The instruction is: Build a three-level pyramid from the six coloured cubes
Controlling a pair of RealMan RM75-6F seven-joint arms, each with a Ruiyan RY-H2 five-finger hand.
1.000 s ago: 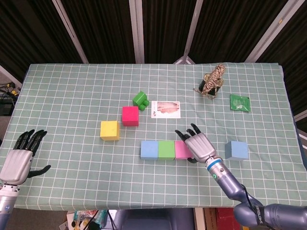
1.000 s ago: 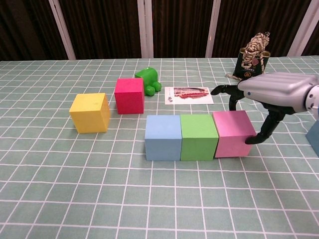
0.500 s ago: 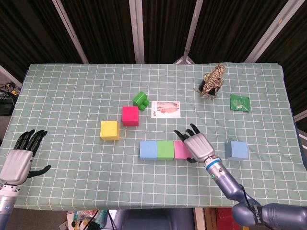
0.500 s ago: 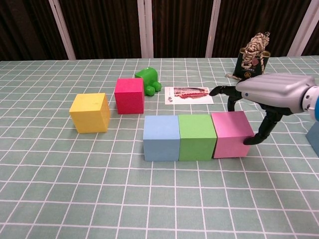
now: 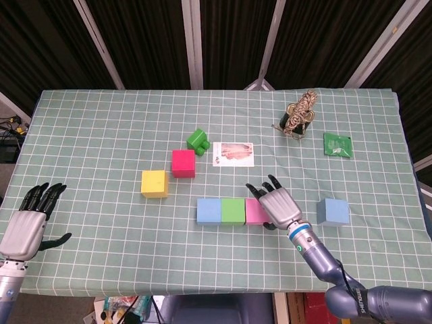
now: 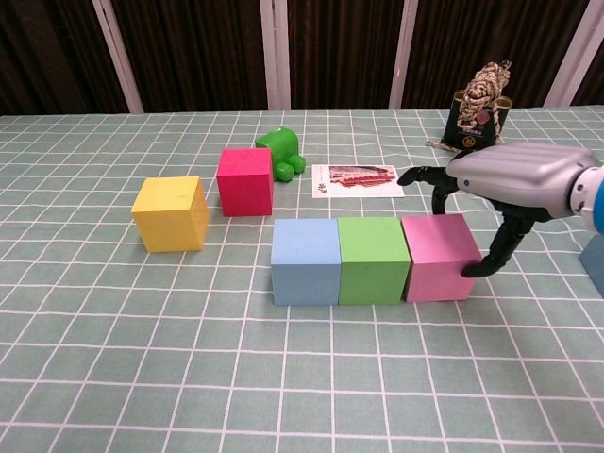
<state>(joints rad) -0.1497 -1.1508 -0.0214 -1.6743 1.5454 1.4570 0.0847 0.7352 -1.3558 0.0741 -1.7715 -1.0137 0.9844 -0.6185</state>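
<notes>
Three cubes sit in a tight row up front: light blue cube, green cube, pink cube, all touching. The right hand hovers over the pink one's right end, a dark fingertip against its right face. Further back are a yellow cube and a red cube (near each other, not touching).

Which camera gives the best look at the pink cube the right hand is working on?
The chest view: the pink cube shows its top and front face up close, with the right hand arched over it. In the head view the pink cube is small and partly covered by that hand.
</notes>
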